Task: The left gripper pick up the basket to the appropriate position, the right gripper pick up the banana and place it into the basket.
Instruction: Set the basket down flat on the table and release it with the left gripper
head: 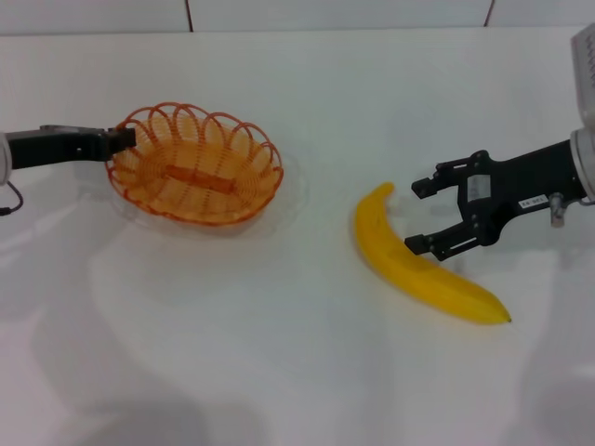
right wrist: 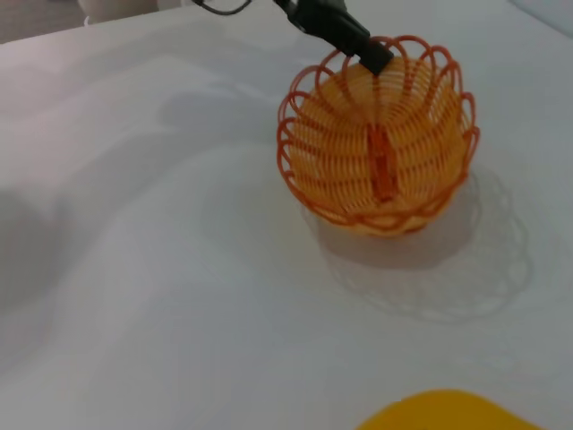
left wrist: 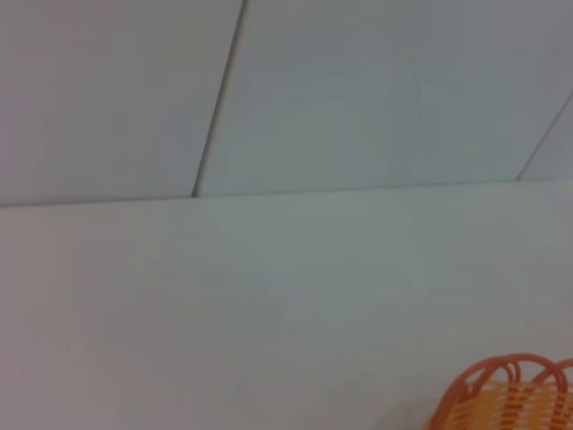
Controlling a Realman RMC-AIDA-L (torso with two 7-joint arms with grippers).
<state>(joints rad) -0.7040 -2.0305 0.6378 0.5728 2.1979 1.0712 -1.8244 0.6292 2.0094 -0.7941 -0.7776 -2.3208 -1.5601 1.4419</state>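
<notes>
Banana (head: 423, 268) on white table (head: 279, 353), right end effector (head: 420, 216) open over it, left end effector (head: 125, 139) gripping basket (head: 195, 163) rim

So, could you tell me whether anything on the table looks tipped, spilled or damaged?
Nothing stands out. The basket is upright and intact, with the left tool at its rim. The banana lies whole on the table, and the right tool is open around its middle.
</notes>
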